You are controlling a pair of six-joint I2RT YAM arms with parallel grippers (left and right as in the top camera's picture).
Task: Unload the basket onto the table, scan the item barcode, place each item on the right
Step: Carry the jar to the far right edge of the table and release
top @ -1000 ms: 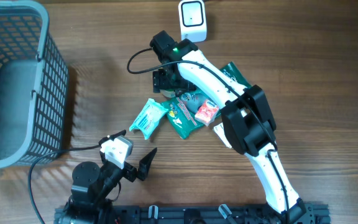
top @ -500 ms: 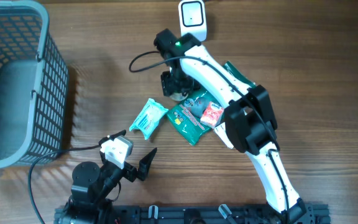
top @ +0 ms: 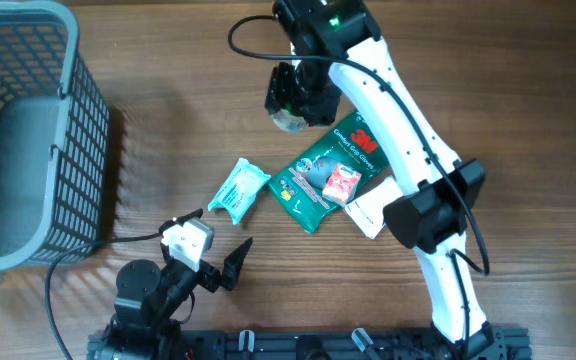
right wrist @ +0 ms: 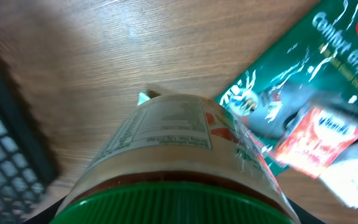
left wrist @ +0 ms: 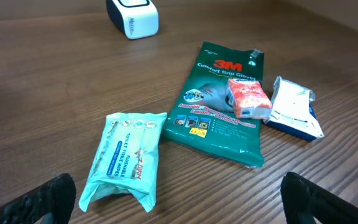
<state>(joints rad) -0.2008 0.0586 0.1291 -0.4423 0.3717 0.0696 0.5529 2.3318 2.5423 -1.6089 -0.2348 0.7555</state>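
Over the far middle of the bench, my right jaws grip the jar at its green-lidded end, and it looks lifted clear of the wood. The pickup is done. What is left, I judge, is turning the barcode, which I cannot see, to the scanner at the far edge. My right arm stretches far, wrist bent down. My left jaws gape wide at the near edge, holding nothing.

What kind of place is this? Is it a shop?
Probably not a real shop. It looks like a pretend checkout set up on a wooden table: there's a barcode scanner, a grey shopping basket, and packaged goods like a glove pack and tissues.
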